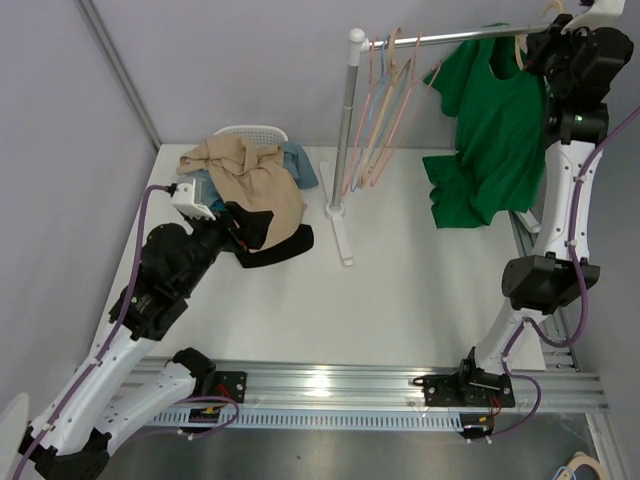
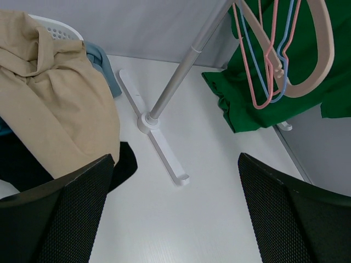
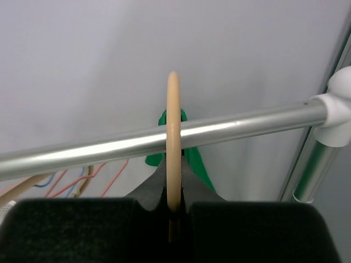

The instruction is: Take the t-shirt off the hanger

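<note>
A green t-shirt (image 1: 495, 130) hangs from a beige hanger (image 1: 520, 45) on the metal rail (image 1: 450, 38) at the back right, its hem bunched on the table. In the right wrist view the hanger's hook (image 3: 173, 137) loops over the rail (image 3: 109, 148), and my right gripper (image 3: 174, 189) is shut on the hook just below the rail, with a bit of the green t-shirt (image 3: 197, 164) behind. My left gripper (image 2: 175, 219) hovers open over bare table, nothing between its fingers (image 2: 66, 213). It sits far left of the shirt (image 2: 247, 104), beside the clothes pile.
Several empty pink, blue and beige hangers (image 1: 385, 100) hang on the rail left of the shirt. The rack's pole and white foot (image 1: 340, 225) stand mid-table. A pile of tan, blue and black clothes (image 1: 250, 180) spills from a white basket (image 1: 250, 132) at the back left.
</note>
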Tool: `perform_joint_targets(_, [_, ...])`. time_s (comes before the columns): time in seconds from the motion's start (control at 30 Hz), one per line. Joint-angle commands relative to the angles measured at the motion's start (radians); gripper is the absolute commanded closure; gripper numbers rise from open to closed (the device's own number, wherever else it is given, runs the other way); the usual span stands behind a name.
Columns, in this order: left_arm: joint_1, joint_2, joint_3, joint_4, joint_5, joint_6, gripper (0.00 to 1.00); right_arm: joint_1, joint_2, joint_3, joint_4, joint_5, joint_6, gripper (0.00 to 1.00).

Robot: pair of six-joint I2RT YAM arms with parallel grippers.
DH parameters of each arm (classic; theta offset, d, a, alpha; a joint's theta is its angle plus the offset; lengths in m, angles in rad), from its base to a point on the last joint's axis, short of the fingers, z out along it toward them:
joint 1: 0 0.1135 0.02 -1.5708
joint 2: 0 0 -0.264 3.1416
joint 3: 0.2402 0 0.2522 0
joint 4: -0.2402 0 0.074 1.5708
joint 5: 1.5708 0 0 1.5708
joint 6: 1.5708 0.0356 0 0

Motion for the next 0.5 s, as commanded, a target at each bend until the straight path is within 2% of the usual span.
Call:
perform_joint_targets(0.0, [-0.018, -0.024, 0.014, 0.024, -0.019, 0.022, 0.01, 0.011, -0.131, -0.012, 0.055, -0.05, 0.009, 1.0])
perform_joint_targets(0.1, [-0.025, -0.037, 0.014, 0.022, -0.029, 0.022, 0.01, 0.022, -0.171, -0.042, 0.052, -0.063, 0.017, 1.0])
perform_joint_targets(0.3, [-0.036, -0.037, 0.011, 0.027, -0.034, 0.014, 0.01, 0.031, -0.217, -0.068, -0.112, -0.071, 0.011, 1.0])
perform_joint_targets(0.43, [-0.041, -0.032, 0.015, 0.022, -0.017, 0.007, 0.01, 0.039, -0.329, -0.233, -0.161, -0.047, 0.02, 1.0])
perform_joint_targets(0.47, [-0.047, -0.032, 0.015, 0.022, -0.014, 0.005, 0.01, 0.042, -0.363, -0.334, -0.157, -0.039, 0.023, 1.0])
